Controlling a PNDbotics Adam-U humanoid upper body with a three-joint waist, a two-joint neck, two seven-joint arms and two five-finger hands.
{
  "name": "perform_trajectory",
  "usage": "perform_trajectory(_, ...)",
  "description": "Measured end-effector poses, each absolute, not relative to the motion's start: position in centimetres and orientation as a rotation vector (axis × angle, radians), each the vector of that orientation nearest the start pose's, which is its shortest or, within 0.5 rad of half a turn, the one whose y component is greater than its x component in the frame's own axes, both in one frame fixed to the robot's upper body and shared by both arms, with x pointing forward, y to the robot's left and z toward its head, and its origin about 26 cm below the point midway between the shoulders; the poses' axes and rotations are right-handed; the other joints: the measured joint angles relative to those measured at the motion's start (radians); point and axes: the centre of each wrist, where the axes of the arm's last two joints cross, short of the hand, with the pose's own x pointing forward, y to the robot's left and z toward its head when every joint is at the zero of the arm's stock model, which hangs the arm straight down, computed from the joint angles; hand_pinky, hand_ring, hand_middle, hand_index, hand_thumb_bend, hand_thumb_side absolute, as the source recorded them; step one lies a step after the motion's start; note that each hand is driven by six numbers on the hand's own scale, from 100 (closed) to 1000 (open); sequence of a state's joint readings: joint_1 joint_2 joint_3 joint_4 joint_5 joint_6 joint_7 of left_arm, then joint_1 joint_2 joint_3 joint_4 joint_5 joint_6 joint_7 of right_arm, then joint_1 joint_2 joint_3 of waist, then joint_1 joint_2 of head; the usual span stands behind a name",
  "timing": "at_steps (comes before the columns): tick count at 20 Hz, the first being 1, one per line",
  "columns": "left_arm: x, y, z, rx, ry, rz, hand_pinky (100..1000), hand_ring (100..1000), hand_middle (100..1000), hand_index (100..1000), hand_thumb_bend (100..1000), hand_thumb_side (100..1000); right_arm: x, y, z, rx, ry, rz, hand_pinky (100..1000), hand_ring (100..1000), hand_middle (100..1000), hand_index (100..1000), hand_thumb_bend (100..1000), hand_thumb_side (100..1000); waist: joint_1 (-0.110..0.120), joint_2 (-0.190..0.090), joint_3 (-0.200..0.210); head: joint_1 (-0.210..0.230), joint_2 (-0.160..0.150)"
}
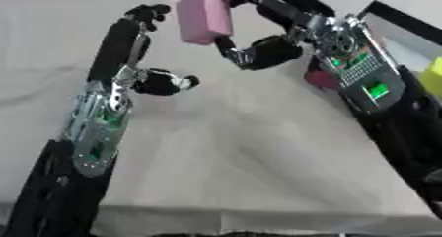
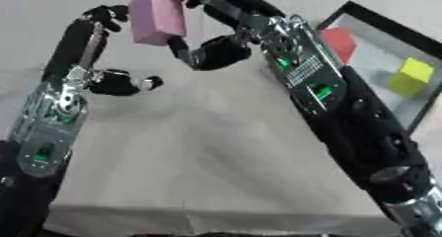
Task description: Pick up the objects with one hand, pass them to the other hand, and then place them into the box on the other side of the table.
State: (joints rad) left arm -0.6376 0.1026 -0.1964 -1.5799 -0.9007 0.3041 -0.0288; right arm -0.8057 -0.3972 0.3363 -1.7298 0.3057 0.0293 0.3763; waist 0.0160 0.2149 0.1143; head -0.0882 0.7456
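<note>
Left hand (image 1: 142, 21) up over the table (image 1: 259, 147), fingers stretched out and relaxed, tips curling just a bit at the top, thumb (image 1: 172, 82) poking out sideways lower down. Not grasping anything. Fingertips a little short of the near edge of the pink block (image 1: 203, 16), not touching it.

Pink block up in the air between the two hands, tilted, one flat face turned to the camera. Plenty of bare tablecloth under it and toward the front table edge, nothing lying in that stretch.

Right hand (image 2: 211, 48) coming in from the upper right, grasping the pink block: thumb curled under the block's lower corner, fingers wrapped around its far top edge, mostly hidden behind it. Silver forearm with green lights trailing down to the right.

Further right of that hand, the box (image 2: 380, 21), black-rimmed with a pale floor, sitting at the right edge of the table. Inside: red block (image 2: 339, 42) close to the forearm side, partly covered by the arm, and yellow block (image 2: 411, 76) deeper toward the right wall. Decent gap of bare box floor between those two. Box's near rim runs just beside the right forearm, so tight there.
</note>
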Motion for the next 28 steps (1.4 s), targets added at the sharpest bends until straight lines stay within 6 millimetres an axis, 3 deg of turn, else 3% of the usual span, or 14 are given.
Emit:
perform_trajectory(3, 38.1, 16.2, 18.6, 0.923, -1.824, -0.708, 728, 698, 699, 833, 501, 217, 35.0, -17.2, 28.0, -0.259, -2.157, 1.304, 903, 901, 502, 599, 100, 100, 0.000, -0.003, -0.005, -0.015, 0.000)
perform_trajectory(12, 37.9, 21.8, 19.2, 1.004, -1.814, -0.495, 722, 696, 733, 840, 443, 250, 33.9, -26.1, 27.2, -0.370, -2.019, 1.041, 917, 914, 512, 613, 100, 100, 0.000, -0.003, -0.016, -0.061, -0.020)
perform_trajectory(20, 37.6, 23.5, 19.3, 0.948, -1.848, -0.404, 721, 692, 726, 843, 421, 269, 34.3, -34.7, 24.5, -0.610, -1.876, 0.875, 912, 915, 513, 615, 100, 100, 0.001, -0.003, -0.020, -0.079, -0.051)
perform_trajectory(28, 37.6, 24.3, 19.4, 0.900, -1.878, -0.311, 722, 691, 722, 841, 421, 270, 34.8, -39.4, 21.9, -0.768, -1.763, 0.850, 906, 914, 514, 615, 100, 100, 0.001, -0.003, -0.019, -0.110, -0.055)
